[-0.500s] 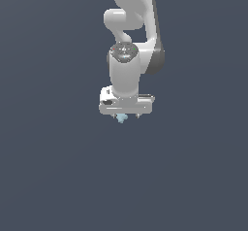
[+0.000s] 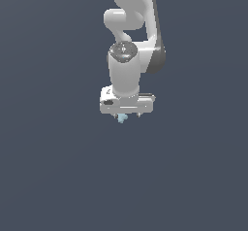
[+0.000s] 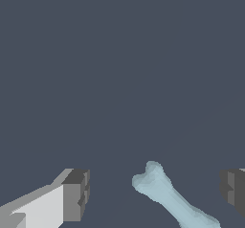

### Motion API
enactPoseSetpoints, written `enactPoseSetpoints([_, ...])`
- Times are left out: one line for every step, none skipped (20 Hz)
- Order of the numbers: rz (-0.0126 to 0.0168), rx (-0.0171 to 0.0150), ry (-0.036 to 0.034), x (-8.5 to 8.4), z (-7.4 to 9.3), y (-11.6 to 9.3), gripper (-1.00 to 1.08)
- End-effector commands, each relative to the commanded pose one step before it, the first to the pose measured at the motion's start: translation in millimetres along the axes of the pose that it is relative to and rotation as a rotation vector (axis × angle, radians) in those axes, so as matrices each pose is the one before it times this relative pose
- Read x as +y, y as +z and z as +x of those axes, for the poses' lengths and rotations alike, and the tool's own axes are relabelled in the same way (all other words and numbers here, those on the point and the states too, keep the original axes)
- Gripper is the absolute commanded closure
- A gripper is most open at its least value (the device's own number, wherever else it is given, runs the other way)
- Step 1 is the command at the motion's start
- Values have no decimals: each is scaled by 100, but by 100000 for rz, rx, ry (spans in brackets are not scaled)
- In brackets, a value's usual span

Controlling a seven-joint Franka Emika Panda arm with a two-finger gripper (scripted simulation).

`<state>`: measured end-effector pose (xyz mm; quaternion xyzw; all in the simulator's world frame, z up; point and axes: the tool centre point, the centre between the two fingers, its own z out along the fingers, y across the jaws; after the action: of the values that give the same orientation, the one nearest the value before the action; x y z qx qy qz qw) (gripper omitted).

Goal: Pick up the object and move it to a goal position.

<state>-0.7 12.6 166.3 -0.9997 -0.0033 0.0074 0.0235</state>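
Exterior view first. A white robot arm (image 2: 127, 65) comes down from the top of the picture. All around it is plain dark grey-blue, with nothing else to see. At the bottom of the arm is the white gripper (image 2: 127, 114), a wide flat block. Its fingers are very short from here and hard to make out. A tiny light-blue object (image 2: 122, 118) peeks out just under the block, a bit toward the exterior view's left of the middle. From this side you cannot tell if the fingers touch it. No words or labels can be read anywhere on the arm.

Wrist view next. The two fingers stand far apart, so the gripper (image 3: 155, 193) is wide. One dark grey fingertip (image 3: 76, 193) sits on a white finger, and the other is at the far edge of the picture. The object (image 3: 167, 198) lies between them. It looks like a little bone, with a lobed end and a stem. Neither finger touches it; there is a gap on each side. It is nearer one finger than the other. No writing shows here either.
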Motion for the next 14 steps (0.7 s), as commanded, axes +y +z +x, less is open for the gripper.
enactPoseSetpoints([385, -271, 14, -107, -19, -61, -92])
enactPoseSetpoints([-57, 39, -2, 13, 3, 9, -92])
enactPoseSetpoints([-68, 40, -114, 31, -12, 27, -92])
enactPoseSetpoints([-54, 24, -232, 32, -28, 39, -92])
enactPoseSetpoints([-42, 11, -328, 53, -43, 55, -92])
enactPoseSetpoints([-45, 5, -456, 58, -59, 70, -92])
enactPoseSetpoints([-52, 4, -571, 74, -76, 88, -92])
enactPoseSetpoints([-68, 8, -694, 89, -92, 107, -92])
enactPoseSetpoints([-89, 15, -815, 107, -109, 127, -92])
enactPoseSetpoints([-108, 20, -938, 121, -127, 146, -92])
enactPoseSetpoints([-123, 23, -1053, 135, -145, 164, -92])
enactPoseSetpoints([-134, 23, -1168, 145, -164, 181, -92])
enactPoseSetpoints([-142, 21, -1289, 154, -184, 198, -92])
enactPoseSetpoints([-150, 19, -1405, 163, -205, 214, -92])
